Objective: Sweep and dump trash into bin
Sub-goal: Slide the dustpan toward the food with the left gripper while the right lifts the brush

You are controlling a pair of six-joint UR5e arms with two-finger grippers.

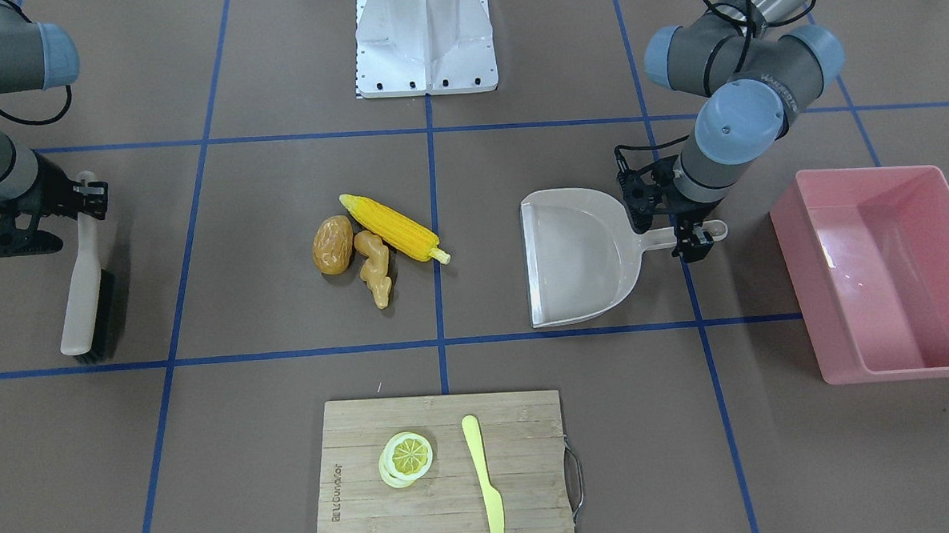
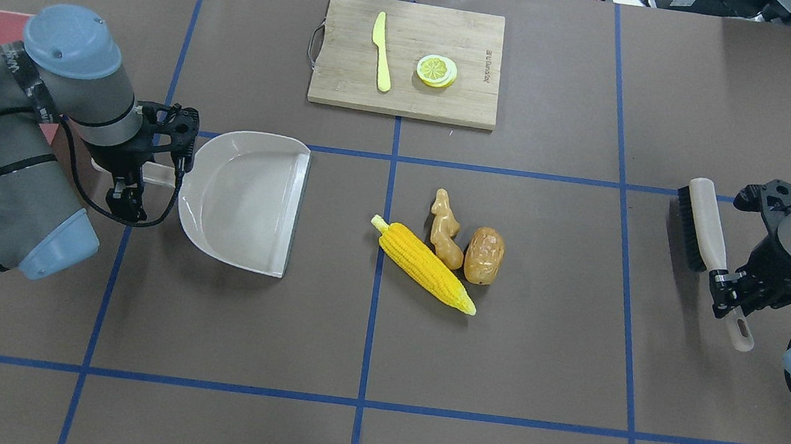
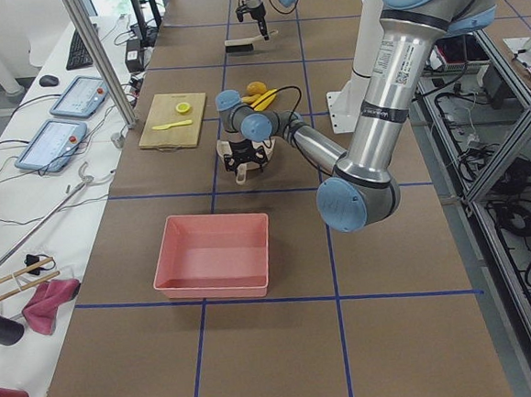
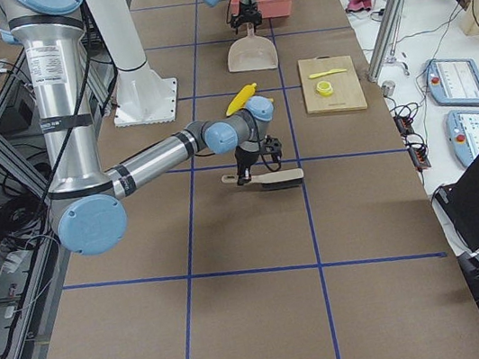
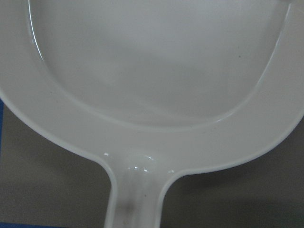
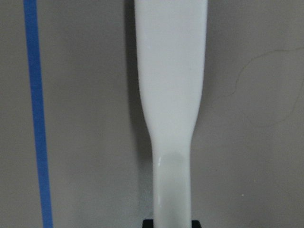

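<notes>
The left end effector (image 1: 693, 238) is seen down at the dustpan (image 2: 248, 196), fingers wide open on either side of its handle and not yet clamped on it. The pan is laid flat on the worktop (image 2: 537, 360), open edge turned toward the middle. At the opposite end, the right end effector (image 2: 731, 287) is closed on the handle of the brush (image 2: 701, 218), which is lying on the worktop.

Between the two tools the trash is bunched mid-worktop: the corn cob (image 2: 424, 267) nearest the dustpan, the ginger root (image 2: 445, 232) tucked against it, and the potato (image 2: 484, 255) on the brush side. A blue tape line (image 2: 390, 176) is laid between the pan's edge and the corn.

The pink bin (image 1: 892, 280) is found at the robot's left end, just beyond the dustpan and the left arm.

On the far side from the robot, well apart from the trash, a cutting board (image 2: 410, 99) is set with lemon slices (image 2: 437, 71) and a plastic knife (image 2: 381, 60).

From overhead the bin is mostly covered by the left arm. In the left wrist view the fingers are cut off. In the right wrist view only dark tips are glimpsed against the handle at the bottom edge.
</notes>
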